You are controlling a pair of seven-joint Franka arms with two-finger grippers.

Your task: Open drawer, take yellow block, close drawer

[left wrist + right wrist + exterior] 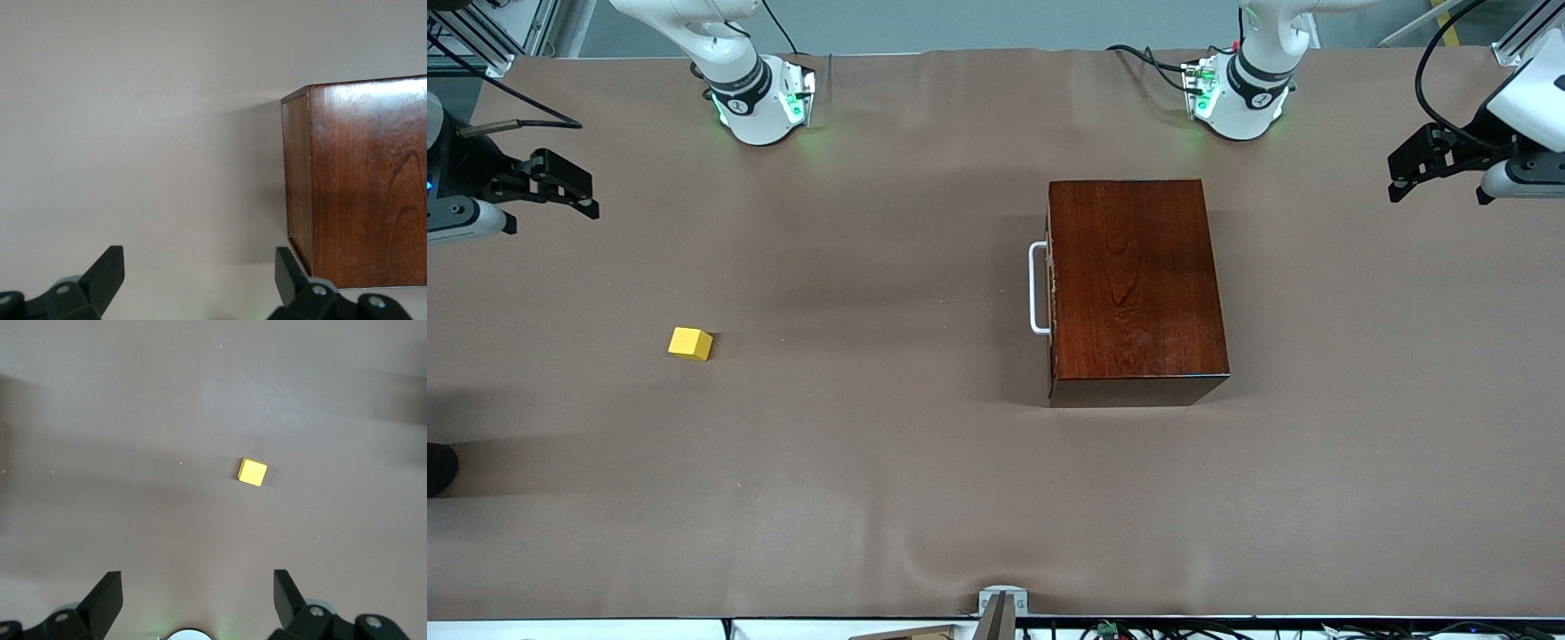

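Note:
The dark reddish-brown wooden box (1134, 284) stands on the table toward the left arm's end. Its drawer is shut, and the white U-shaped handle (1038, 287) faces the right arm's end. The yellow block (690, 343) lies on the bare table toward the right arm's end, outside the box. My left gripper (1392, 182) is open and empty, up at the left arm's end of the table. Its wrist view shows the box's corner (367, 180) past the open gripper (200, 267). My right gripper (592, 197) is open and empty at the right arm's end. Its wrist view shows the block (253, 472) past the open gripper (199, 587).
The two arm bases (760, 98) (1240, 93) stand at the table's edge farthest from the front camera. A small metal bracket (1002, 604) sits at the table's nearest edge. A dark round object (440, 467) shows at the right arm's end.

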